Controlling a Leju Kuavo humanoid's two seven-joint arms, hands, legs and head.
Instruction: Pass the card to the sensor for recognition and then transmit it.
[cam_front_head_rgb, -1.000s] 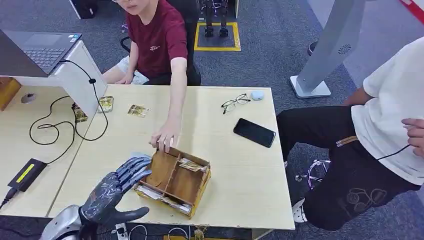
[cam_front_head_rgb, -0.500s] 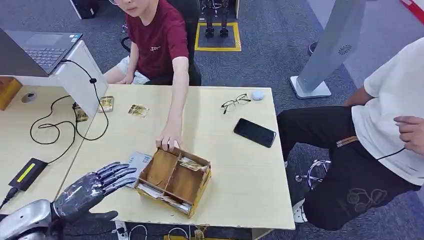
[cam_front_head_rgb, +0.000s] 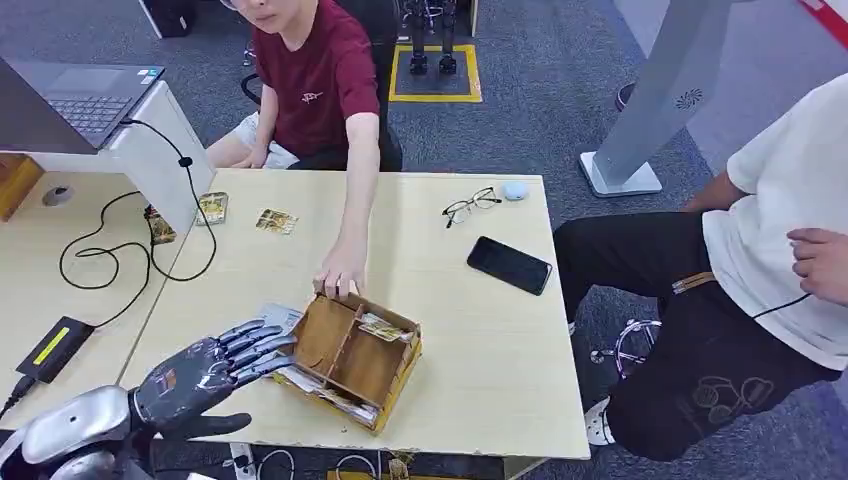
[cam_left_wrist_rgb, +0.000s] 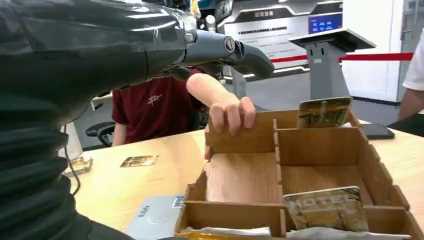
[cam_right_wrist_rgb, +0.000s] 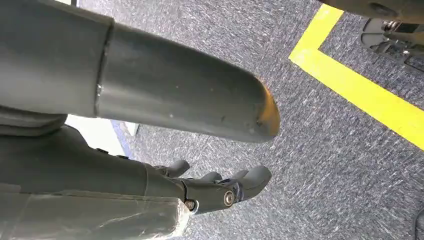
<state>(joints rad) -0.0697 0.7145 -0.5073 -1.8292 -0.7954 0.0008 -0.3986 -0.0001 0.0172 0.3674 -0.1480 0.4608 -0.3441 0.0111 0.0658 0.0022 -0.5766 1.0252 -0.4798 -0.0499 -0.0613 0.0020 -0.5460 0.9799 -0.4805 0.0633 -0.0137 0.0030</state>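
Two hands to log. Left hand (cam_front_head_rgb: 205, 372) hovers over the near-left tabletop (cam_front_head_rgb: 480, 350), fingers spread and flat, holding nothing, tips just at the near-left corner of the wooden box (cam_front_head_rgb: 350, 360). Right hand (cam_right_wrist_rgb: 220, 190) hangs beside the robot over grey carpet (cam_right_wrist_rgb: 325, 150) with a yellow line (cam_right_wrist_rgb: 360, 95) — fingers open and nearly straight, nothing in them.

Box sits tilted on the tabletop, split into compartments. One card (cam_left_wrist_rgb: 325, 207) leans in the near compartment; another card (cam_left_wrist_rgb: 324, 112) stands upright at the far wall. A grey sensor (cam_front_head_rgb: 278, 318) lies flat on the tabletop, just left of the box, partly under the left hand's fingers (cam_front_head_rgb: 255, 345).

A person in a red shirt (cam_front_head_rgb: 320, 80) reaches across — their hand (cam_front_head_rgb: 340, 275) grips the box's far rim. More cards (cam_front_head_rgb: 275, 221) lie at the far left, near a white stand (cam_front_head_rgb: 160, 160) with a laptop (cam_front_head_rgb: 75, 95). Glasses (cam_front_head_rgb: 470, 205) and a phone (cam_front_head_rgb: 509, 265) lie to the right, well apart from the box.
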